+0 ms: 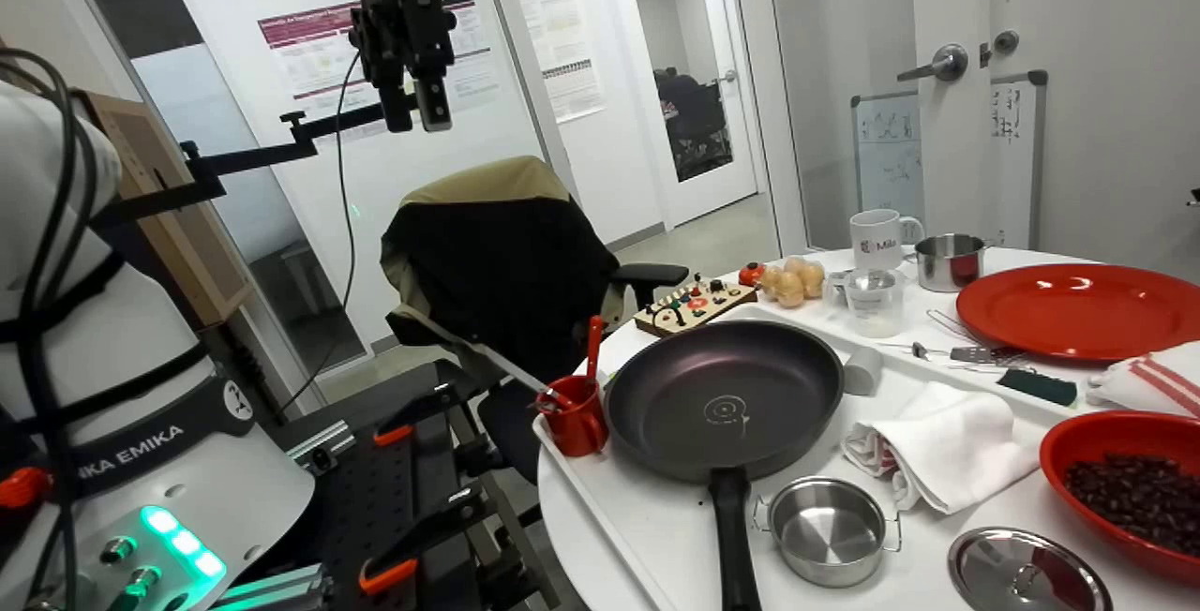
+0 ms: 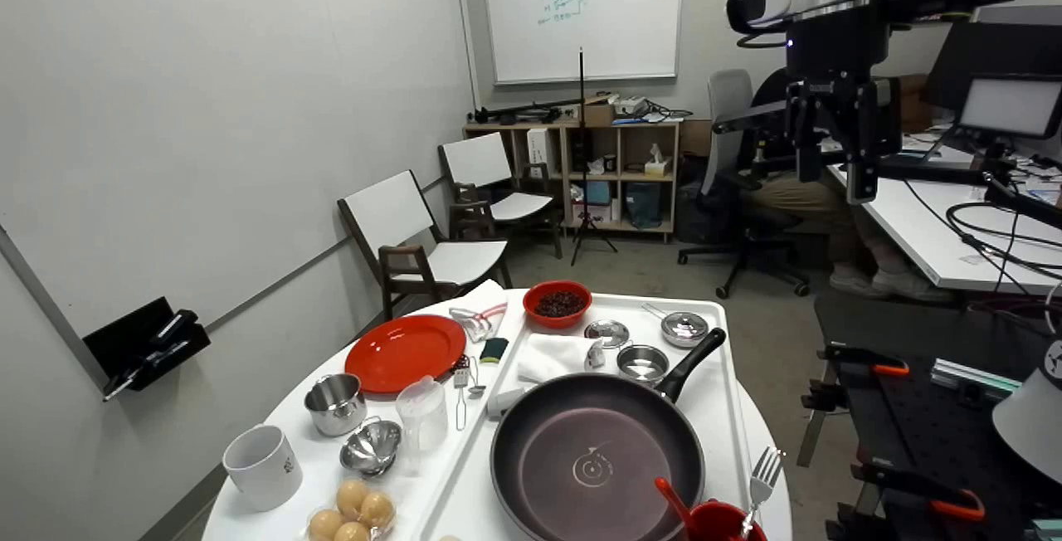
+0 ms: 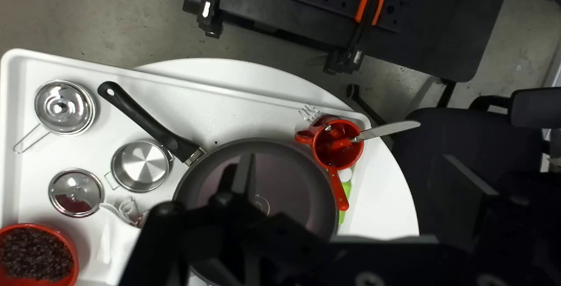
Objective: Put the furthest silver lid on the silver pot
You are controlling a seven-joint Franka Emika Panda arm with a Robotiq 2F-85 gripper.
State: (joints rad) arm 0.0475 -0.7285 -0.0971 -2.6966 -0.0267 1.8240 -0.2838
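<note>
The silver pot (image 1: 827, 536) stands uncovered on the white tray beside the black frying pan's handle; it also shows in an exterior view (image 2: 642, 365) and the wrist view (image 3: 141, 166). A silver lid (image 3: 75, 192) lies flat on the tray near the pot, knob up, and shows in both exterior views (image 1: 1027, 575) (image 2: 607, 332). Another silver lid (image 3: 60, 107) sits on a round steel vessel with a wire handle near the tray's corner, also seen in an exterior view (image 2: 684, 325). My gripper (image 2: 836, 176) is open and empty, high above and away from these things.
The black frying pan (image 3: 289, 185) fills the tray's middle. A red mug (image 3: 337, 143) with cutlery sticking up stands beside it. A white towel (image 1: 942, 447) and a red bowl of beans (image 3: 35, 255) lie near the lid. A red plate (image 2: 406, 354) stands beyond the tray.
</note>
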